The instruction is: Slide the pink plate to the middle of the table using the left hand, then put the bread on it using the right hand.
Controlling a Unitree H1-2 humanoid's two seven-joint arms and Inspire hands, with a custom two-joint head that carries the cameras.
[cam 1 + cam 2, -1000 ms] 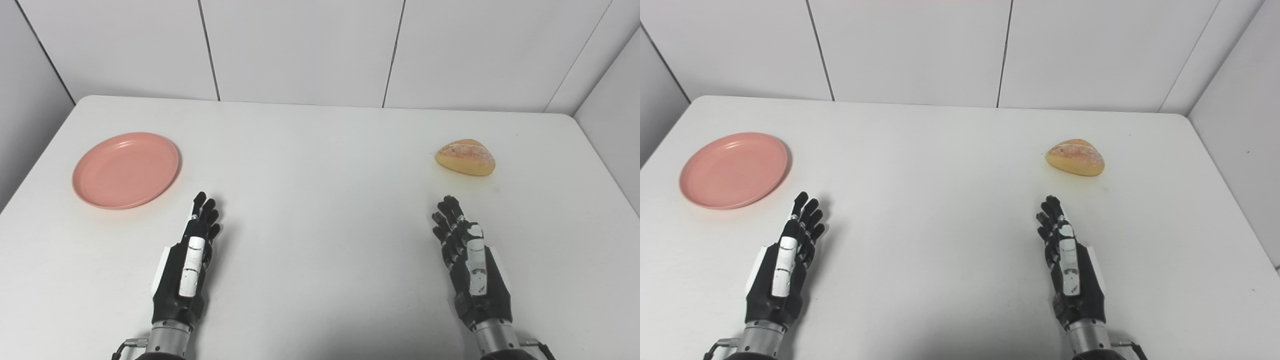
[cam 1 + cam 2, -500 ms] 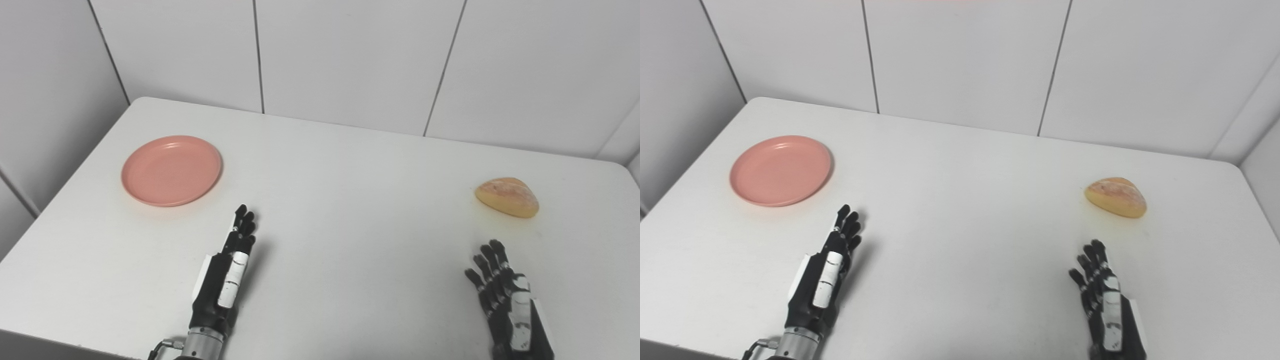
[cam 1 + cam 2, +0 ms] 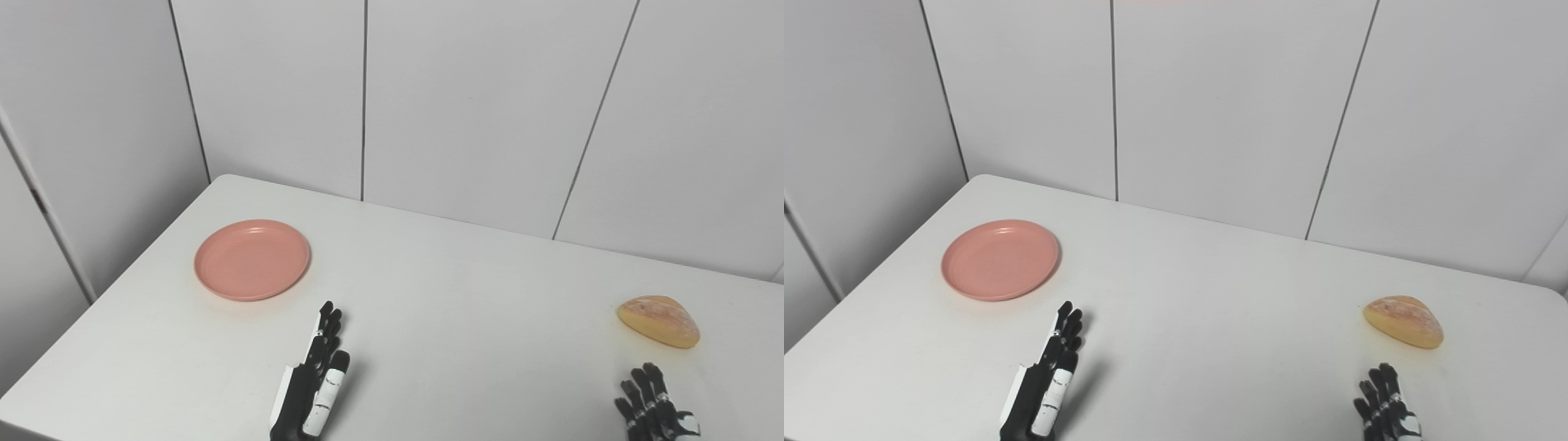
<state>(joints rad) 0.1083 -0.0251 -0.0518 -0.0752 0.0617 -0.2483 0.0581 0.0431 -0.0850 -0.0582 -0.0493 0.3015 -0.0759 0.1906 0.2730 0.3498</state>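
Worktop (image 3: 465, 318): white, we see
Pink plate (image 3: 252, 259): empty, near left edge
Bread (image 3: 658, 321): golden, crusty, right edge
Left hand (image 3: 312, 386): released, fingers straight
Right hand (image 3: 652, 407): released, fingers spread

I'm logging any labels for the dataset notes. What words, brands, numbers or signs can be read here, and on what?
None: no readable text on the pink plate, the bread, the table, the wall panels or either robot hand.
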